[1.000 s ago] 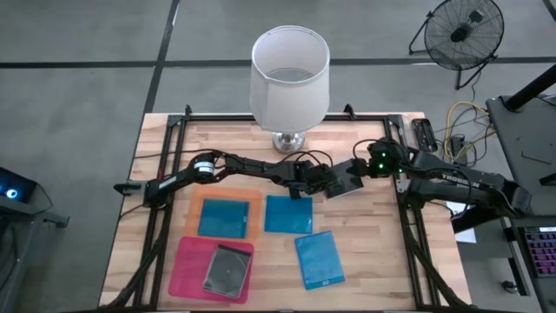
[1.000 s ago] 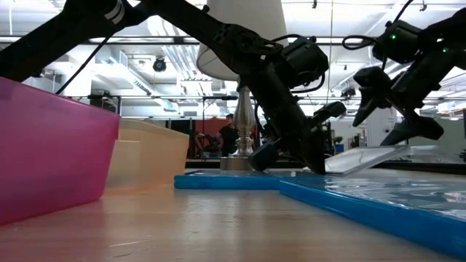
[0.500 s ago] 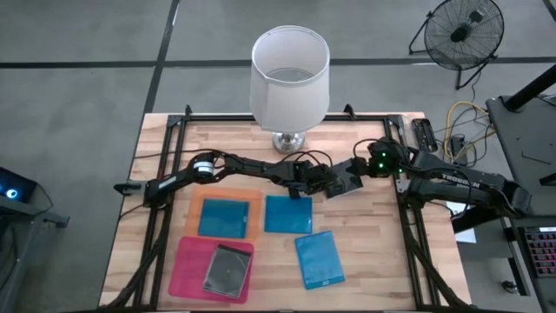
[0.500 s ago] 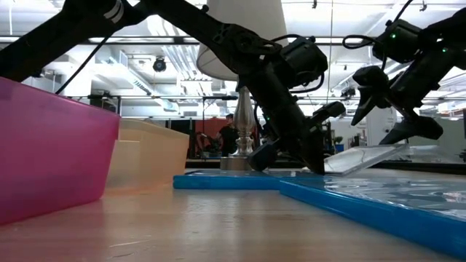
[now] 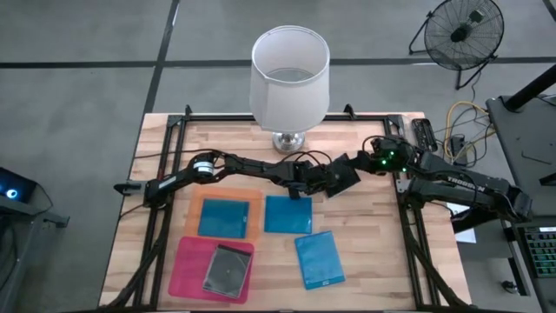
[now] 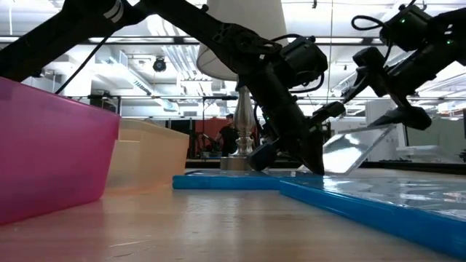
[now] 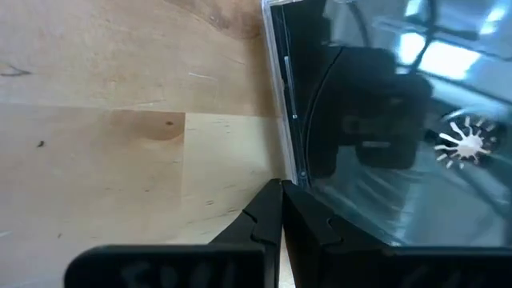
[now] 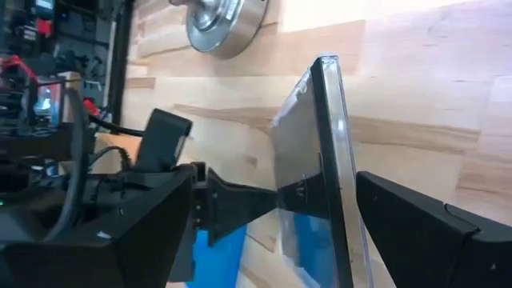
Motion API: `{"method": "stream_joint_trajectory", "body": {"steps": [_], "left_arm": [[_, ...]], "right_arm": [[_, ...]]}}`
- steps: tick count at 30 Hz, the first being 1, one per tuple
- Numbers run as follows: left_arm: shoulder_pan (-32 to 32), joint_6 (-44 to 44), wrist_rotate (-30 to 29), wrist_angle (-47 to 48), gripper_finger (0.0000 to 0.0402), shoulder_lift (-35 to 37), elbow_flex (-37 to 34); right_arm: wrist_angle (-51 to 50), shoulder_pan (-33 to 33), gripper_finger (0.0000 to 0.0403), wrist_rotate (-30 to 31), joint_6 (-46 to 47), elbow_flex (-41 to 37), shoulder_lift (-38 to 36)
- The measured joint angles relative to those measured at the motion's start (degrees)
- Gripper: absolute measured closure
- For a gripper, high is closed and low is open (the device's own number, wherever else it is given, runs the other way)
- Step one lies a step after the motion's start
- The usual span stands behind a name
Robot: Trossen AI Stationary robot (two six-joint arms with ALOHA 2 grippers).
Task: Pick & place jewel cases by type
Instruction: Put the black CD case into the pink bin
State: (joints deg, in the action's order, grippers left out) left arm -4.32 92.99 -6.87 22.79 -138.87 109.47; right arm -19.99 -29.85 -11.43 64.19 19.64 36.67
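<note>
Jewel cases, thin blue plastic squares (image 5: 319, 259), lie nearest me; beyond, my right gripper (image 5: 354, 166) is open around the clear-silvery case (image 8: 316, 176), tilted on edge, seemingly levered by my clenched left gripper (image 7: 282, 210) for purchase.

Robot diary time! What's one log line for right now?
left gripper: shut, propping clear case | right gripper: open around case, tilted up off table | blue cases, bins: untouched
</note>
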Motion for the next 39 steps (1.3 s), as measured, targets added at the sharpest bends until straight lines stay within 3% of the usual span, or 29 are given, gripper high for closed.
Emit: {"method": "stream_joint_trajectory", "body": {"steps": [4, 14, 19, 39], "left_arm": [[-0.1, -0.1, 0.2, -1.3, 0.0401, -0.1, 0.0], [0.0, -0.3, 0.0, -1.8, 0.0401, -0.1, 0.0], [0.0, -0.3, 0.0, -1.7, 0.0401, -0.1, 0.0], [0.0, -1.6, 0.3, -1.6, 0.0401, -0.1, 0.0]], "right_arm": [[-0.7, 0.7, 0.0060, -2.8, 1.0, -0.3, -0.2], [-0.2, 4.8, 0.0062, 1.8, 0.6, -0.3, 1.9], [-0.8, 4.8, 0.0083, 2.5, 0.5, -0.3, 2.3], [-0.7, 4.7, 0.0328, 2.4, -1.4, -0.3, 2.1]]}}
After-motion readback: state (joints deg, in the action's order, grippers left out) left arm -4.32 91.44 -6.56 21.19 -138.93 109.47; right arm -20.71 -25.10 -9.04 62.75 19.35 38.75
